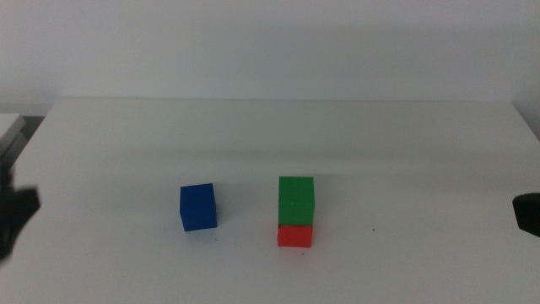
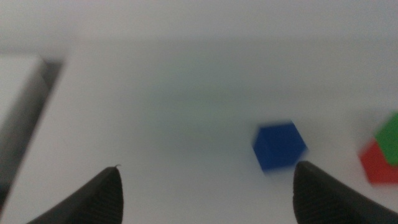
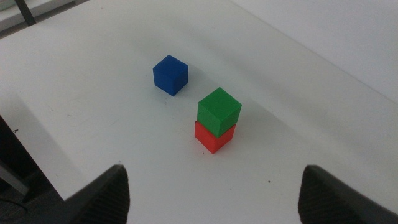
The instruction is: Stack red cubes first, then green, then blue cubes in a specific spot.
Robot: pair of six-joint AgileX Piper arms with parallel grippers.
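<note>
The green cube (image 1: 296,201) sits on top of the red cube (image 1: 295,236) near the middle of the white table. The blue cube (image 1: 198,207) stands alone to their left, a small gap apart. My left gripper (image 2: 205,193) is open and empty at the table's left edge (image 1: 13,215), with the blue cube (image 2: 279,145) ahead of it and the red (image 2: 375,164) and green (image 2: 390,138) cubes beyond. My right gripper (image 3: 214,193) is open and empty at the right edge (image 1: 527,213), back from the green (image 3: 219,111) on red (image 3: 213,137) stack and the blue cube (image 3: 170,74).
The white table (image 1: 270,135) ends at a far edge against a pale wall. A grey stand (image 1: 10,131) lies off the table's left corner. A few tiny dark specks (image 1: 374,230) lie right of the stack.
</note>
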